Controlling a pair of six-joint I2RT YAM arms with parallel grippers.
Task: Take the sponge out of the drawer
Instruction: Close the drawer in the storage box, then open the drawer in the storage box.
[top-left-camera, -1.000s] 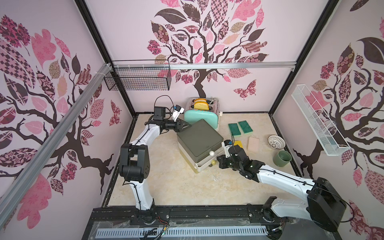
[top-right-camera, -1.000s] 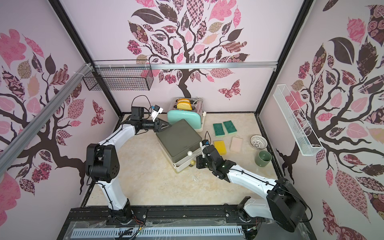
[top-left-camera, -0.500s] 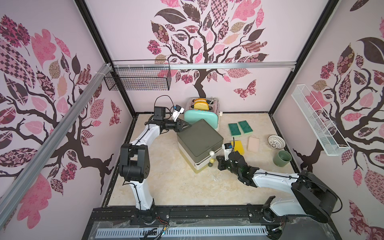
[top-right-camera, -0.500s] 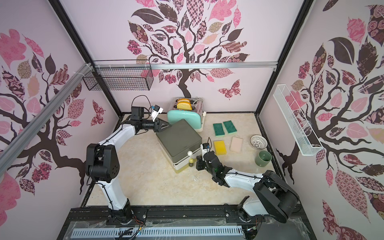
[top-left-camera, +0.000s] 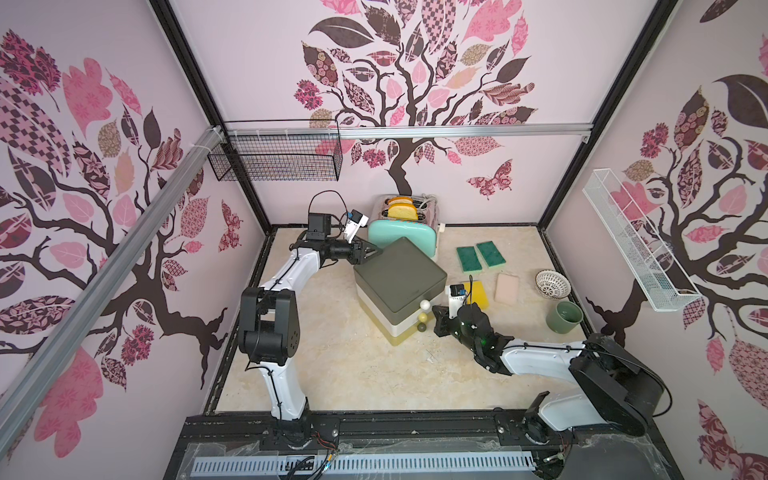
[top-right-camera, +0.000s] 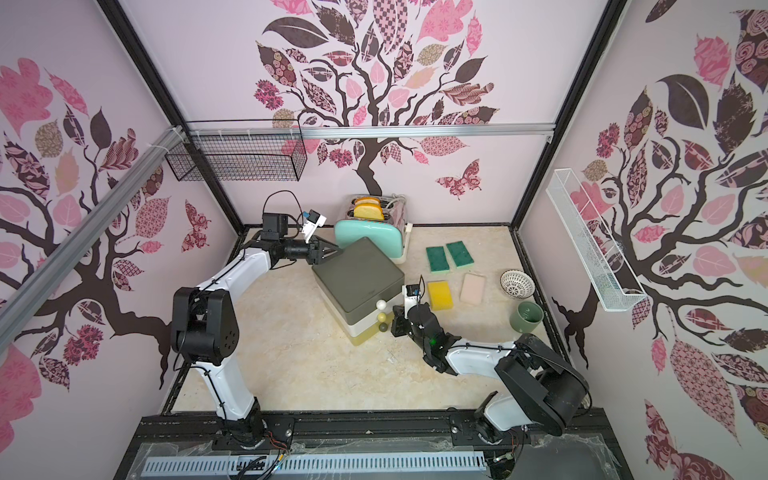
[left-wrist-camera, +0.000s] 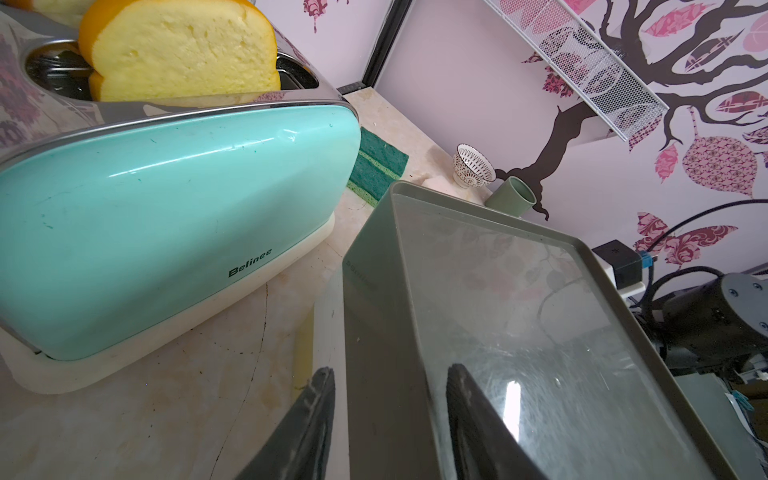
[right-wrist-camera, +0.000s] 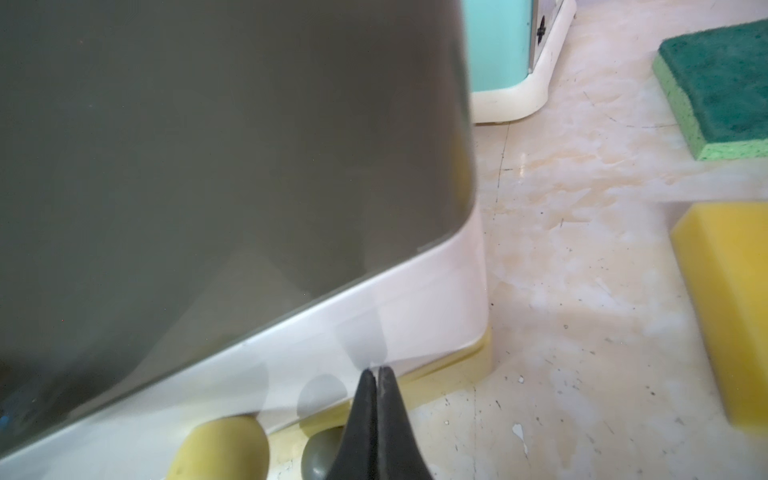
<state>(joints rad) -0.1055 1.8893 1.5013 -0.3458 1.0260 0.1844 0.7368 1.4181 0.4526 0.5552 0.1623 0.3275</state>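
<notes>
Drawer unit (top-left-camera: 400, 284): a three-tier box at mid-table, grey-green top, white middle tier, yellow bottom tier; all drawers look pushed in.
Knobs (top-left-camera: 424, 304): three round ones down the near-right front, white, yellow, dark green.
Sponge in drawer: hidden; which tier holds it cannot be told.
Right gripper (right-wrist-camera: 376, 376): low at the unit's near-right front, jaws pressed together and holding nothing, tips just beside the dark green knob (right-wrist-camera: 322, 453) at the seam of the white and yellow tiers.
Left gripper (left-wrist-camera: 388, 388): at the unit's far-left corner, jaws open, fingers apart on either side of the grey-green top's edge.
Loose sponges: a yellow one (top-right-camera: 439, 294) just right of the unit, a pink one (top-right-camera: 473, 288) further right, two green ones (top-right-camera: 449, 257) beyond them.
Toaster (top-left-camera: 402, 235): mint, behind the unit, bread in its slots.
Far right: patterned bowl (top-left-camera: 552, 284), green cup (top-left-camera: 563, 316) nearer.
</notes>
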